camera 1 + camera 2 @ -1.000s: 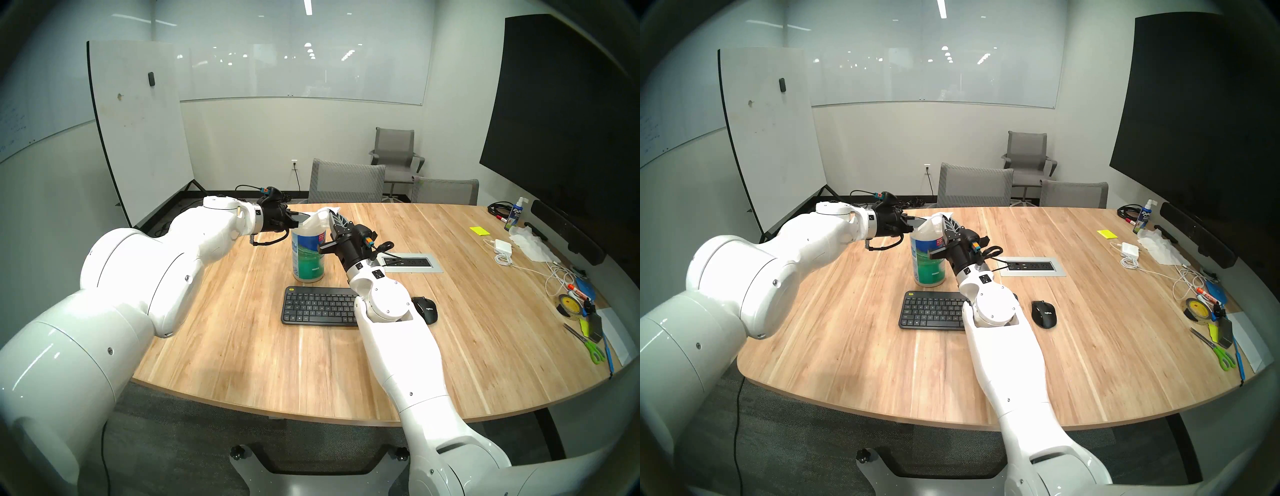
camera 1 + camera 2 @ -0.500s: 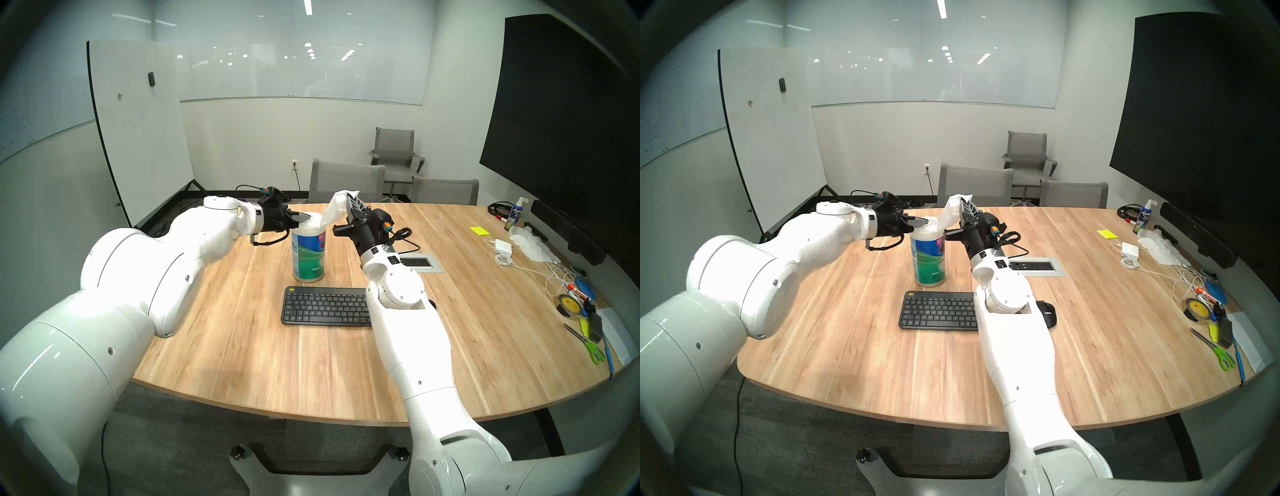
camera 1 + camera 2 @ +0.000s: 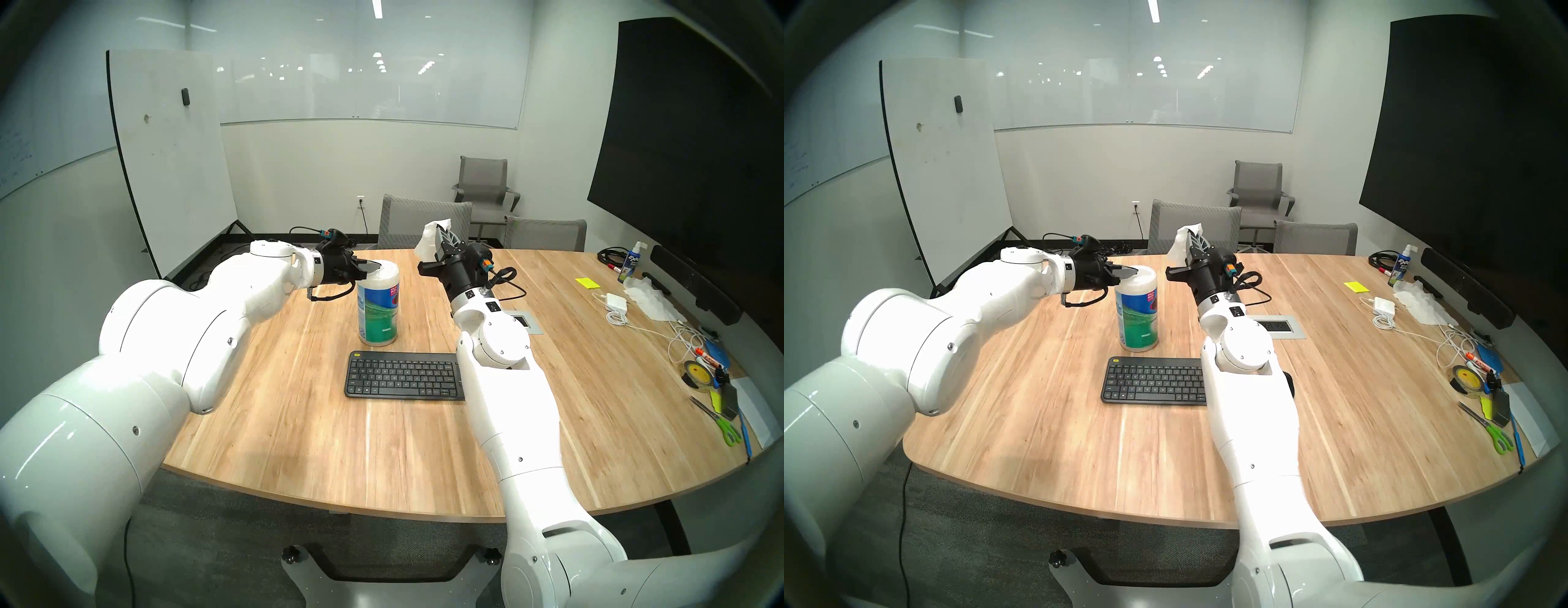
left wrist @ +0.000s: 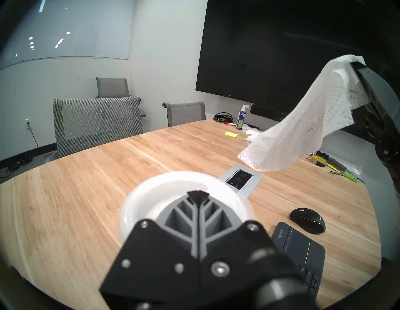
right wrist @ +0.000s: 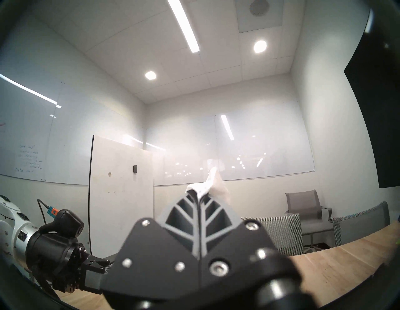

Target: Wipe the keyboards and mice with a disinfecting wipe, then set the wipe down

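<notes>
Right gripper (image 3: 441, 231): clamped on the disinfecting wipe (image 4: 303, 129), raised above the table's (image 3: 297, 424) middle; the sheet hangs free, clear of the canister (image 3: 379, 305).
Left gripper (image 4: 198, 194): jaws pressed together, empty, tips resting on the canister's white lid, likely pinning it upright.
Keyboard (image 3: 403, 375): flat, well back from the front edge, just in front of the canister, unwiped.
Mouse (image 4: 307, 219): just beside the keyboard's touchpad end, mostly hidden by the right arm in the head views.
Next: lower the wipe to the keys.
</notes>
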You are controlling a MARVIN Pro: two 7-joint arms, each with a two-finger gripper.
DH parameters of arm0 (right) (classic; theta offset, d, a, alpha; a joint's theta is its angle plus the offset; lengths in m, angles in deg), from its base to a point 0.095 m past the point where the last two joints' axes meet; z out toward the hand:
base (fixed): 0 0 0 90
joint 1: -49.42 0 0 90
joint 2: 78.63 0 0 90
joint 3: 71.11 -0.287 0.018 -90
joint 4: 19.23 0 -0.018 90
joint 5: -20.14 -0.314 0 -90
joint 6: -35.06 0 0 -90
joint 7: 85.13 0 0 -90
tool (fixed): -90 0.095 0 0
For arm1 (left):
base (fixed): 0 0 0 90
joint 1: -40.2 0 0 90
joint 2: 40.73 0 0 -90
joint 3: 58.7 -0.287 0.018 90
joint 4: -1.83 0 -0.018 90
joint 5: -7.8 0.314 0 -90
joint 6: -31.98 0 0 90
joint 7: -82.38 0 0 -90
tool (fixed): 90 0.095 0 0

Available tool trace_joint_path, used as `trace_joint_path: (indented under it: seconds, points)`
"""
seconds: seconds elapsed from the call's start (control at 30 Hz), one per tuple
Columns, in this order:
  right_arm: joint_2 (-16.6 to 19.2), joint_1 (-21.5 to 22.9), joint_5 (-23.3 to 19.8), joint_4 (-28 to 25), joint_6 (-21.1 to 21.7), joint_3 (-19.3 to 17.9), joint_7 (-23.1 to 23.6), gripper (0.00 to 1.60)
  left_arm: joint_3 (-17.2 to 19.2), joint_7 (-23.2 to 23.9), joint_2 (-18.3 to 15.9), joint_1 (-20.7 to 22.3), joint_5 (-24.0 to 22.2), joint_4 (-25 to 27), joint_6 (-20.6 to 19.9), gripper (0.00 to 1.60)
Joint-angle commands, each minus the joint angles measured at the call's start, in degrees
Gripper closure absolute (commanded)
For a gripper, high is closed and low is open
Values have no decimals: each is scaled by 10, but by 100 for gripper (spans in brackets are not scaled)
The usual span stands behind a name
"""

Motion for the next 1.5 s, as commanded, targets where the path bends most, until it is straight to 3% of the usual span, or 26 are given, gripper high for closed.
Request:
trace_joint_path:
  seconds: [0.0, 0.5, 1.07, 1.47]
  points:
    - [2, 10, -1, -18, -4, 1, 6, 160, 1, 3, 3, 18, -1, 9, 2, 160]
    - [6, 5, 4, 5, -12, -1, 13, 160, -1, 19, -5, 30, 4, 13, 2, 160]
    - [11, -3, 3, 16, -22, -3, 21, 160, 3, 90, -3, 36, 1, 42, 25, 160]
    - [13, -2, 1, 21, -25, -9, 25, 160, 12, 131, -18, 15, -3, 72, 23, 160]
